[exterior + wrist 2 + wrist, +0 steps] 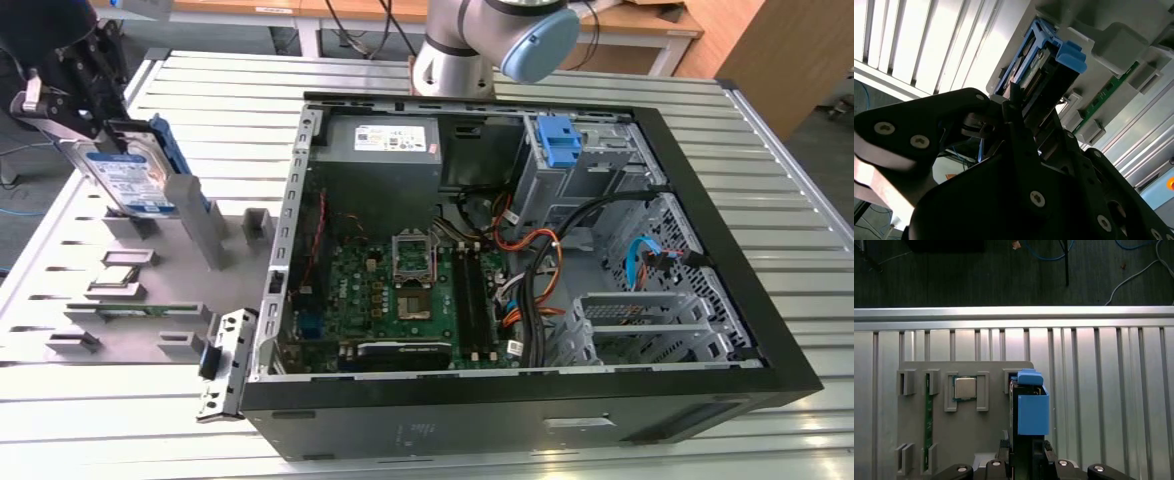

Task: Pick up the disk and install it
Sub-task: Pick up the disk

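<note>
The disk (131, 172) is a silver drive with a white-and-blue label and blue side rails. It stands on edge, slightly tilted, over the grey parts tray (80, 330) at the exterior view's left. My gripper (114, 135) comes down on it from above and is shut on the disk's upper edge. In the first wrist view the black fingers (1040, 450) flank the disk's blue rail (1032, 412). The second wrist view shows the disk (1036, 75) between the finger ends, end on. Whether its lower edge still rests in the tray's slot I cannot tell.
An open computer case (747, 330) lies on the slatted metal table (801, 230), with a blue drive bay (554, 140) and a grey power-supply box (380, 135) at its far side. On the tray rest a square processor chip (965, 388) and a green memory stick (928, 415).
</note>
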Available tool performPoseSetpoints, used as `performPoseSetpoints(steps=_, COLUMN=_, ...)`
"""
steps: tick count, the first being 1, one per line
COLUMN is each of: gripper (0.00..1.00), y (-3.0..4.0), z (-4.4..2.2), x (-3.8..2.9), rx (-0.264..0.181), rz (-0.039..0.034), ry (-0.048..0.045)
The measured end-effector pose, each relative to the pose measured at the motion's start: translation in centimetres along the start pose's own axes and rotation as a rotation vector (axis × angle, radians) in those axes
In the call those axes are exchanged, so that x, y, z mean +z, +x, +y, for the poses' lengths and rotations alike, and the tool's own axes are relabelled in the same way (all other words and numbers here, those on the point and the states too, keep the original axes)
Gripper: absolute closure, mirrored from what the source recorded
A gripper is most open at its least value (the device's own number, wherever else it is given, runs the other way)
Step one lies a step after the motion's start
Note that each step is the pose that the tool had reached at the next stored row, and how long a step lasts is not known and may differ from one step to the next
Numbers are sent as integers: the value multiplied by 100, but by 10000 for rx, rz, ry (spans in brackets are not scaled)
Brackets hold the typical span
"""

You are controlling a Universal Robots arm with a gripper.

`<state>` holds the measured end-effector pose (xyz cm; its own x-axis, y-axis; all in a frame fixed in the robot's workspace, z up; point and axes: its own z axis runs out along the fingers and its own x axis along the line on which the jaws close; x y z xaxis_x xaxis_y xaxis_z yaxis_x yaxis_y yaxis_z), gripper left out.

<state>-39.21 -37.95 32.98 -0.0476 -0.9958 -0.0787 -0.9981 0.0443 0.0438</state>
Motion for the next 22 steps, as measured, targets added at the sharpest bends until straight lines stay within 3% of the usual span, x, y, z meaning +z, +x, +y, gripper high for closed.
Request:
performPoseSetpoints(steps=5, gripper=65, y=-1, z=1, x=-11, rx=1, rz=4, ry=-6)
performPoseSetpoints(steps=13, gripper=65, y=-8, z=4, x=-96, rx=0, rz=3, ry=-4)
performPoseSetpoints(steps=22, gripper=65, y=-8, z=5, x=-99, rx=3, rz=4, ry=-28)
